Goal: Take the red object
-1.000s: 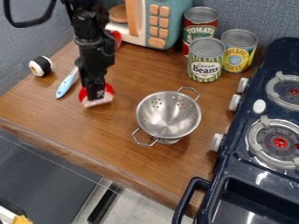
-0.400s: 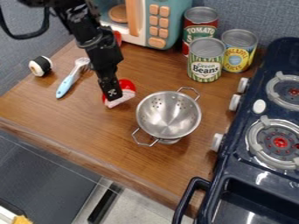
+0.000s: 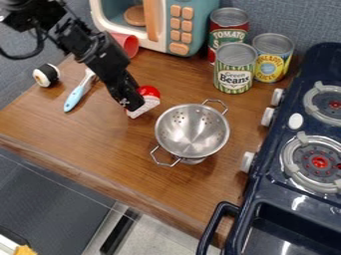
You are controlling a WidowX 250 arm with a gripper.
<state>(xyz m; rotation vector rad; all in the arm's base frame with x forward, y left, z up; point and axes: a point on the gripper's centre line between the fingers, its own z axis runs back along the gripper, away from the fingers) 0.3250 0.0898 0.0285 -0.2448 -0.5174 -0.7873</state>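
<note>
The black gripper (image 3: 134, 105) comes down from the upper left to a spot just left of the colander, shut on a red object with a white side (image 3: 150, 91). Its tip covers the left part of that object, while the rounded red top and white face show on the right. Whether the object touches the counter, I cannot tell. A red cup (image 3: 128, 44) lies on its side by the toy microwave, partly behind the arm.
A metal colander (image 3: 192, 130) stands right of the gripper. Around the counter (image 3: 86, 144) are a blue-handled utensil (image 3: 77, 94), a sushi roll toy (image 3: 46, 75), a microwave (image 3: 182, 25) and cans (image 3: 234, 68). The dark stove (image 3: 293, 199) lines the right side.
The gripper and the red object have moved right together, toward the colander, and the object has turned. The arm now slants more from the upper left, uncovering more of the red cup and utensil.
</note>
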